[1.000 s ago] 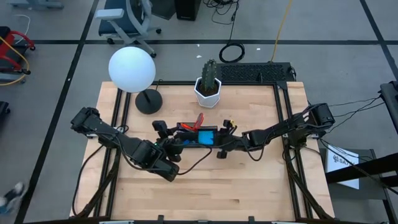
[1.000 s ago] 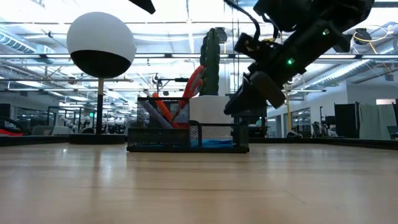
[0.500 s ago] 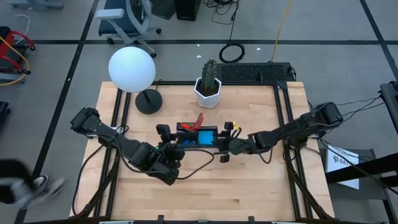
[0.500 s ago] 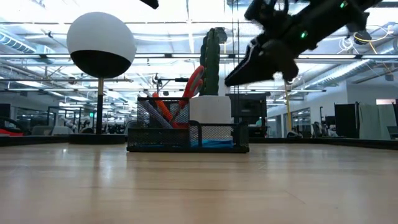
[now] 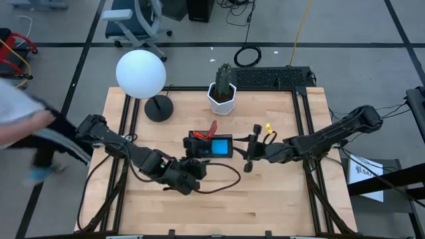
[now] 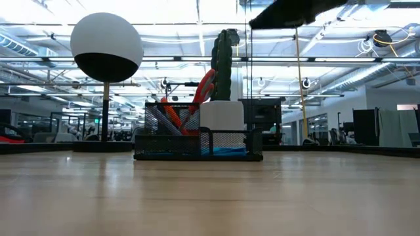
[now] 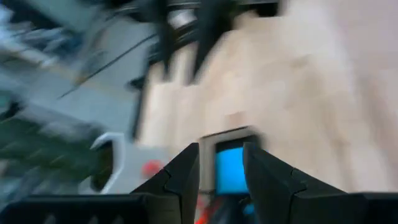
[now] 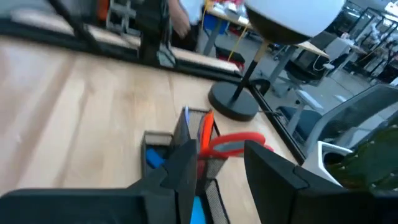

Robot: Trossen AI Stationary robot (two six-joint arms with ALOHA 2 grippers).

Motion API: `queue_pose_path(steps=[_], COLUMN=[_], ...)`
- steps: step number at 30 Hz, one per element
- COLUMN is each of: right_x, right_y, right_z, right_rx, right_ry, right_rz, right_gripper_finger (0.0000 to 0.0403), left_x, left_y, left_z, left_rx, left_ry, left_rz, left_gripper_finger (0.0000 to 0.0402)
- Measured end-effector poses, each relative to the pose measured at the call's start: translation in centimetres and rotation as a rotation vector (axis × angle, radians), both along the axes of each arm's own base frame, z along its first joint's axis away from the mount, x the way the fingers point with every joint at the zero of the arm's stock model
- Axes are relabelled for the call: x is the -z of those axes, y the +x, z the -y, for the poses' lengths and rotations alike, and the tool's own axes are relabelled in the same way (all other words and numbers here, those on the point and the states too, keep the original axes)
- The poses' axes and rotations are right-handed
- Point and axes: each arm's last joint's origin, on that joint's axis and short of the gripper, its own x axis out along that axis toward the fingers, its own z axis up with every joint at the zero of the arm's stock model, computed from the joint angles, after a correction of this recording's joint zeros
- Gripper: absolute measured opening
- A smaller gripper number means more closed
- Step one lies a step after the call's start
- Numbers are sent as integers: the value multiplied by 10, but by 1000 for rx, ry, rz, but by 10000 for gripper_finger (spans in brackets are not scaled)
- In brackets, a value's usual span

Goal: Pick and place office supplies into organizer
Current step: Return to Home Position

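Pale wooden table (image 5: 279, 199) stands on a grey taped floor, and a blurred person (image 5: 26, 129) is beyond its left edge. One lamp with a white globe and round black base (image 5: 141, 73) stands near the far left corner. One green cactus in a white hexagonal pot (image 5: 223, 93) sits midway along the far edge.

Two dark arms reach toward the table's middle. The left gripper (image 5: 197, 166) and right gripper (image 5: 248, 157) both have their fingers apart and hold nothing.

Between them lies one small black mesh organizer (image 5: 211, 145). Its taller left compartment holds one pair of red-handled scissors (image 6: 205, 88) and one orange pen (image 6: 169, 115). One bright blue square pad (image 5: 219, 146) lies flat in the low right compartment.
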Motion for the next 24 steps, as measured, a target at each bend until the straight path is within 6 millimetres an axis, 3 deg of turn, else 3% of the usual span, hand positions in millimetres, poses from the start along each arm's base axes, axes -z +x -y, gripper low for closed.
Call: queue_pose_path(steps=[6, 13, 18, 24], right_x=[-7, -12, -17, -21], right_y=[-9, -20, -24, -26], right_z=[0, 4, 4, 3], right_rx=[18, 30, -21, -72], right_ry=[104, 140, 177, 206], right_rz=[29, 19, 27, 38], right_gripper_finger=[124, 125, 125, 124], left_x=[12, 23, 28, 42], left_y=[17, 18, -2, -45], left_z=[-15, -54, -85, -115], left_rx=[192, 119, 75, 17], left_ry=[-82, -106, -149, -195], left_rz=[-7, 52, 169, 258], left_gripper_finger=[129, 129, 129, 129])
